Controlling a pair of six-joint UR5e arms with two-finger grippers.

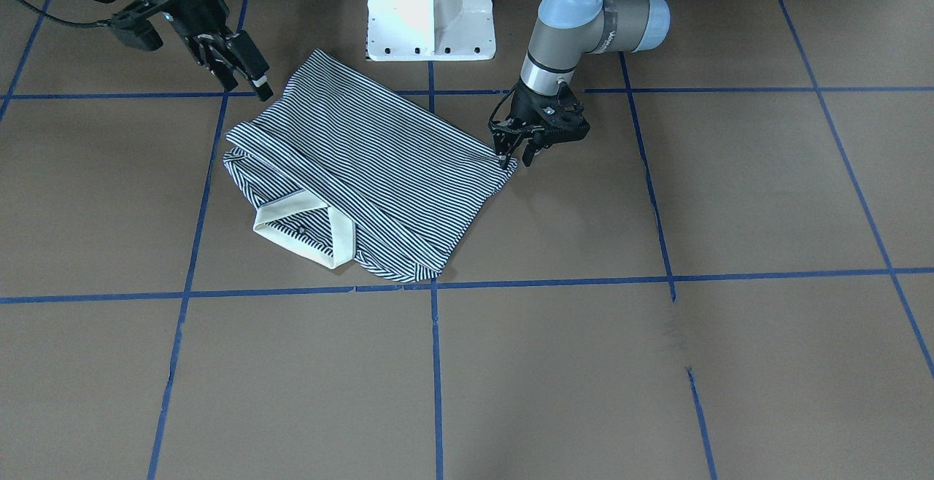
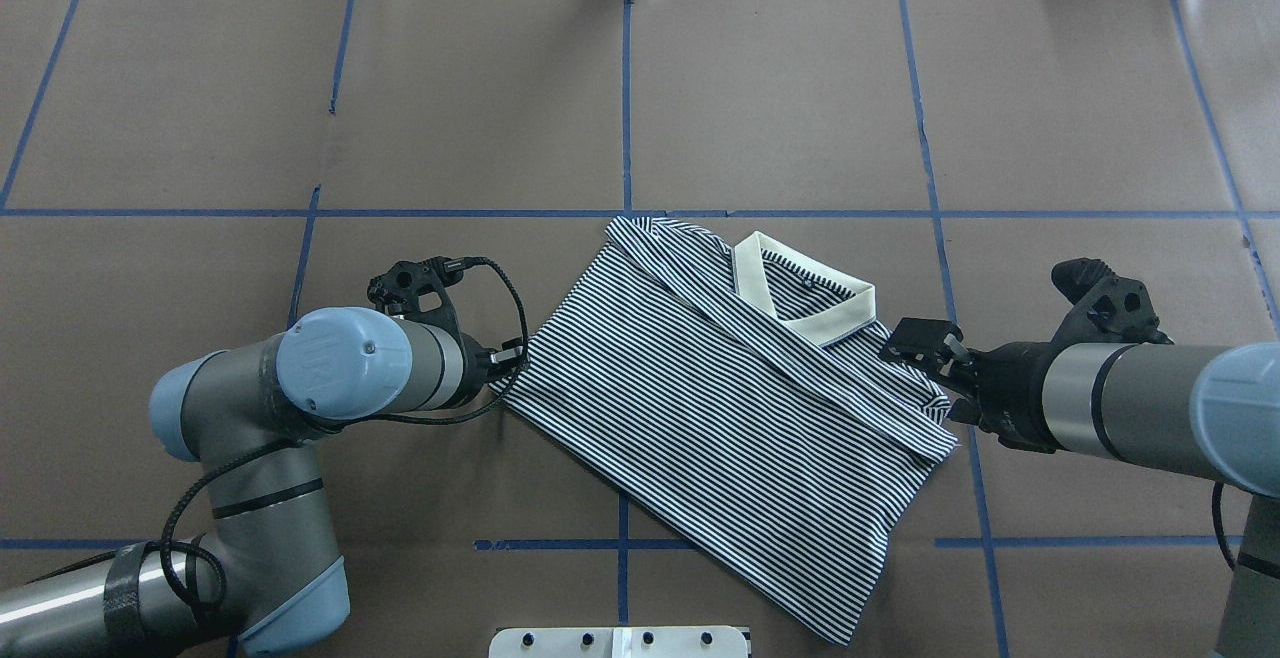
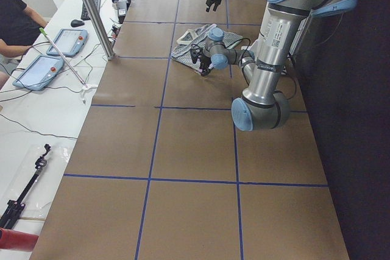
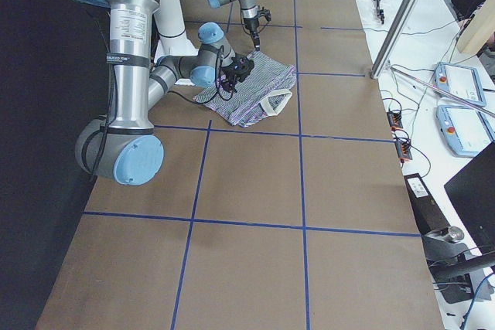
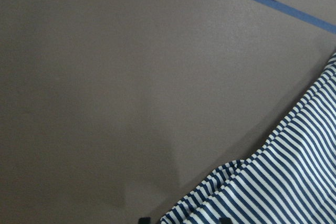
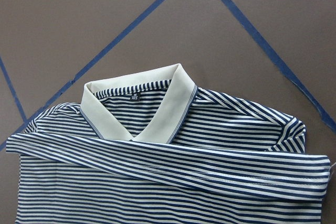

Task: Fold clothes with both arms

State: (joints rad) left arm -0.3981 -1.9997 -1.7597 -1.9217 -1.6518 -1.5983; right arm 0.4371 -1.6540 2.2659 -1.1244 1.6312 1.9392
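The folded polo shirt (image 2: 720,408) lay mid-table (image 2: 800,88), toward the robot's edge. The left gripper (image 1: 515,155) stood spread at its corner. The right gripper (image 2: 925,346) hovered unclenched and empty beside the collar (image 2: 842,323).

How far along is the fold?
Done: the polo shirt lies in a narrowed rectangle, a striped band folded across below the collar. In hand: left tool sits at a hem corner, jaws apart; right tool is beside the collar end, empty. Left: probably the final fold, hem toward collar.
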